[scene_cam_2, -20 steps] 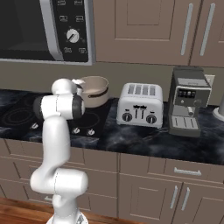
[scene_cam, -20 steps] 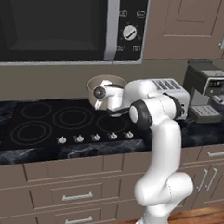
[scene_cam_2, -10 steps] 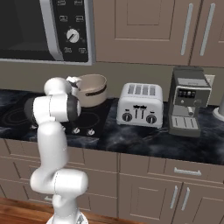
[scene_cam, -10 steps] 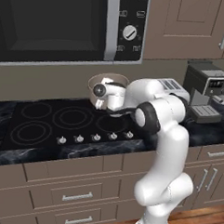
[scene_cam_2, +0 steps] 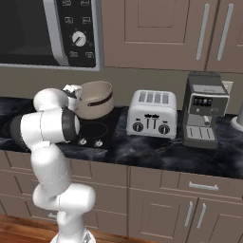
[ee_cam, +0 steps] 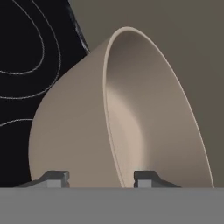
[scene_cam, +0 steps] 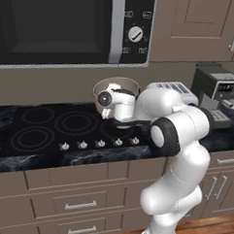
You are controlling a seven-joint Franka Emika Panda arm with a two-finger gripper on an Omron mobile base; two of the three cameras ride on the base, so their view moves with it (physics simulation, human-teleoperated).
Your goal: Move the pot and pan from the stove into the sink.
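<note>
Pot (scene_cam_2: 96,98), beige, tilted, raised above the right end of the stove (scene_cam: 64,131); its wall sits between the two fingertips of the gripper (ee_cam: 100,178), one outside, one inside, jaws pinching the rim. Microwave (scene_cam: 70,26) directly overhead, close above. White toaster (scene_cam_2: 151,114) just beside on the black marbled counter (scene_cam_2: 156,147); coffee machine (scene_cam_2: 204,110) farther right.
</note>
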